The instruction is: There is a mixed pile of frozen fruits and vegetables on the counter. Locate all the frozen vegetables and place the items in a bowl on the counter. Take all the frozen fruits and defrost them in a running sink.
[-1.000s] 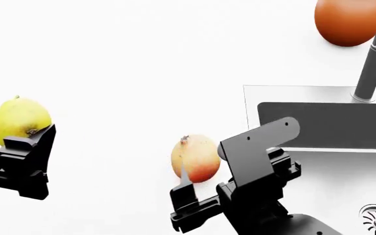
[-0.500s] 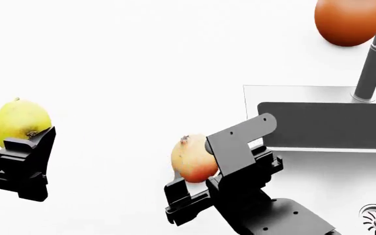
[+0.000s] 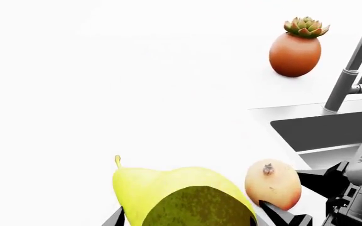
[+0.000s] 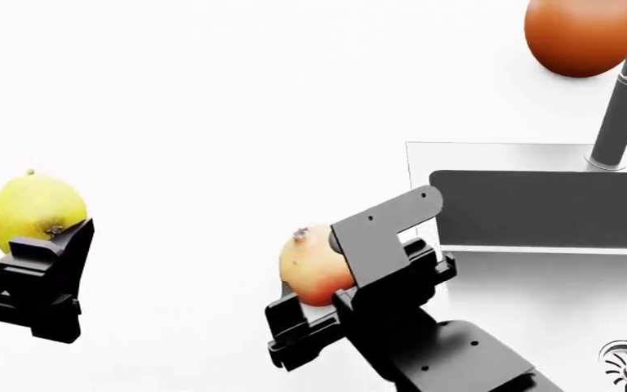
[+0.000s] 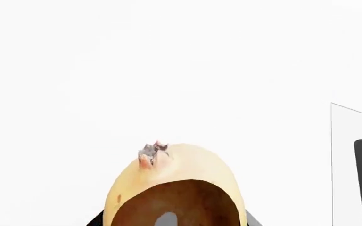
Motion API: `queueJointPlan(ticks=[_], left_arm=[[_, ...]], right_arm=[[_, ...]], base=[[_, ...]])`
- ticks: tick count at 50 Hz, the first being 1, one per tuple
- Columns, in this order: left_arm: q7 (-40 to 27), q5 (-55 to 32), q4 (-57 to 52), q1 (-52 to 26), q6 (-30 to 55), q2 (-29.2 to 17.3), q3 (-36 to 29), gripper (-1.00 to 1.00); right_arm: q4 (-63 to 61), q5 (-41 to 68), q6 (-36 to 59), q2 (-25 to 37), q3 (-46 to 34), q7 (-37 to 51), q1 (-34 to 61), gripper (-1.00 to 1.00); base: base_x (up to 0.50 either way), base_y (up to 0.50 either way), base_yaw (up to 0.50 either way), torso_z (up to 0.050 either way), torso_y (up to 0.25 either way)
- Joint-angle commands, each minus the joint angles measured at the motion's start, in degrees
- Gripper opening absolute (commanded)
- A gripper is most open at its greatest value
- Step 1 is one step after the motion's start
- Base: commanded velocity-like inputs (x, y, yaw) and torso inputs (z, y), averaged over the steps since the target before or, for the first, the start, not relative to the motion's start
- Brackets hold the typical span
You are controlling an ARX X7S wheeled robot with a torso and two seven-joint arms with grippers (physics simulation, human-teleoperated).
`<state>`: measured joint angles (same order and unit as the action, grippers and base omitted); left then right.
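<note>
white surface (image 4: 205,98) fills the scene, with the grey sink (image 4: 542,208) sunk in at the right and its faucet (image 4: 624,106) rising behind; the round yellow-to-red fruit (image 4: 311,265) lies between the spread fingers of the right hand (image 4: 319,306), crown tip pointing far and slightly left; the sink sits just right of that hand, so the coming carry looks like a short move rightward; against the frame a second ago, the right hand has slid left and forward so the fruit now sits deeper between its fingers, whether they already press on it cannot be told; at the left edge the left hand (image 4: 25,253) holds the yellow pear-shaped fruit (image 4: 33,208), stem pointing far, well apart from the sink; an orange pot (image 3: 295,52) with a succulent stands far right.
</note>
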<state>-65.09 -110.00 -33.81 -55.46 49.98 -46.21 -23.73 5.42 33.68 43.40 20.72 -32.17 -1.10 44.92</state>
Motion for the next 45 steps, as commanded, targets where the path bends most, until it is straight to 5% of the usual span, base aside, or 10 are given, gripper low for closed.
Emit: queueJointPlan(ticks=[1, 20, 30, 45], left_arm=[[-0.12, 0.03, 0.3, 0.47, -1.31, 0.17, 0.23, -1.0], [4.29, 4.78, 0.26, 3.23, -1.72, -0.19, 0.9, -1.0], [3.69, 3.37, -0.09, 2.27, -1.94, -0.4, 1.04, -1.0], [4.31, 4.13, -0.74, 3.03, -2.3, -0.27, 0.93, -1.0]], right_arm=[[-4.02, 0.13, 0.11, 0.82, 0.45, 0.45, -0.49, -1.0], [-32.34, 14.3, 8.35, 8.4, 17.41, 15.3, -10.09, -1.0], [-36.41, 17.09, 10.32, 10.92, 20.52, 17.84, -11.63, -1.0], [-36.24, 15.83, 9.45, 11.68, 19.47, 17.54, -13.14, -1.0]], base=[[0.0, 0.0, 0.0, 0.0, 0.0], [0.0, 0.0, 0.0, 0.0, 0.0], [0.0, -0.02, 0.0, 0.0, 0.0], [0.0, -0.5, 0.0, 0.0, 0.001]])
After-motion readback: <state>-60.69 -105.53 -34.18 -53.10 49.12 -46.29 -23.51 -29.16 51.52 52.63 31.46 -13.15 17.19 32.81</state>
